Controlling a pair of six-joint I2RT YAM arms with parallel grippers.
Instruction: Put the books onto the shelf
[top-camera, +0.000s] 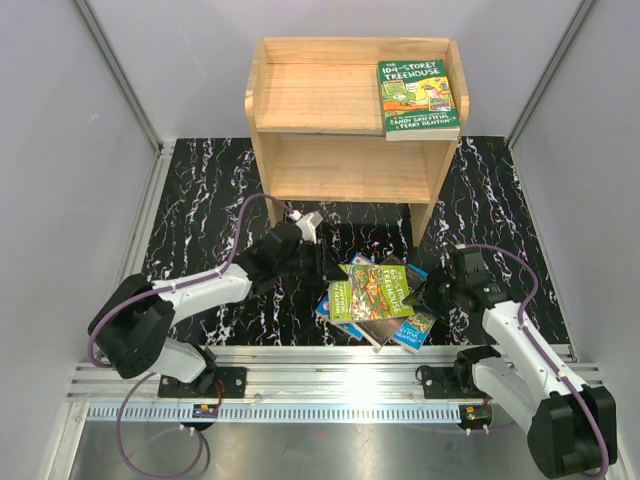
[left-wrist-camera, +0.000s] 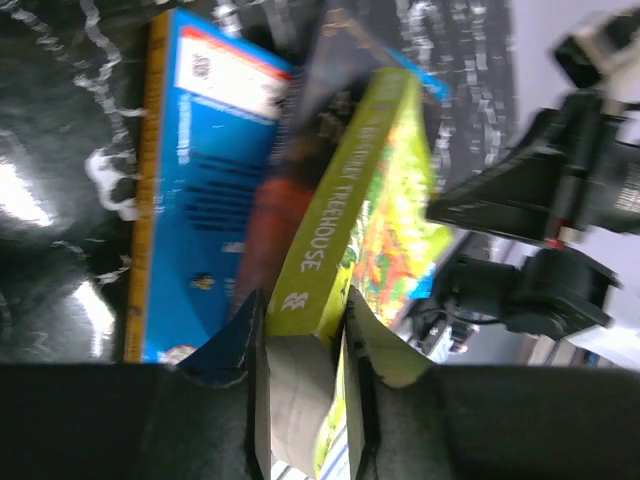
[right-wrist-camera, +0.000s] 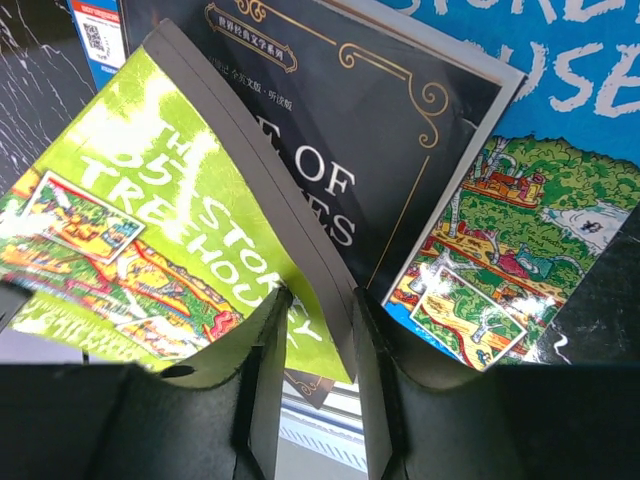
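Top external view: black marbled mat (top-camera: 200, 200) underneath; shelf (top-camera: 330, 165) at far side, one green Treehouse book (top-camera: 418, 98) flat on top right. Nearer, fanned pile: bright green book (top-camera: 372, 290) uppermost, over dark book (right-wrist-camera: 400, 150) and blue books (left-wrist-camera: 200, 200). Spine clamped by left gripper (left-wrist-camera: 305, 400), page edge pinched by right gripper (right-wrist-camera: 318, 390).

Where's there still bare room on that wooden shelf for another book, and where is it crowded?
Top tier: bare wood left of the Treehouse book, out to the left rim. Lower tier: bare from wall to wall. Crowded: the mat in front, where the book pile sits with the left tool and right tool gripping its top green book.
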